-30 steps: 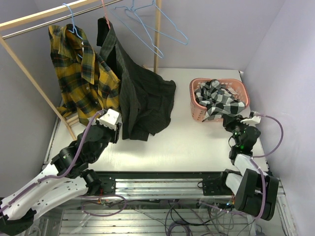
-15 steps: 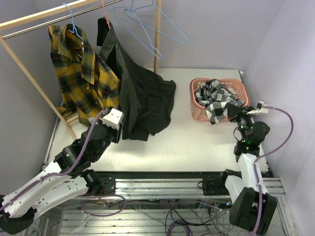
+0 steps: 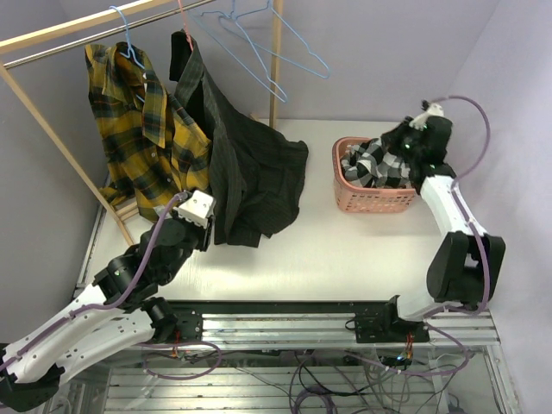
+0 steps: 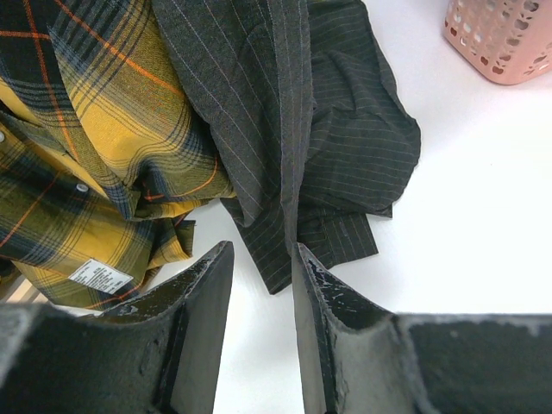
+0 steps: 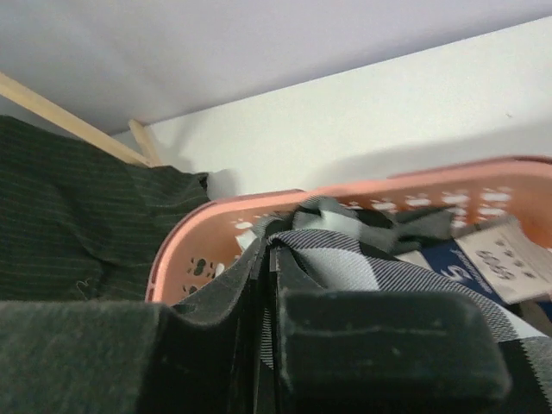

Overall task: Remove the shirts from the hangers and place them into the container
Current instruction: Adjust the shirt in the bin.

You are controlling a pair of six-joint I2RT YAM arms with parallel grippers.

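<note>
White desk: the checked shirt is in the container, pinched by the closed right end effector. The plaid shirt and pinstriped shirt hang on hangers. The left end effector is part-open and empty.

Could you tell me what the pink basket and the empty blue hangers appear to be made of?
The salmon-pink lattice-sided basket looks like matte moulded plastic: uniform colour, regular holes, smooth rim. The thin light-blue triangular hangers look like wire, probably coated: slender, evenly bent strands.
</note>
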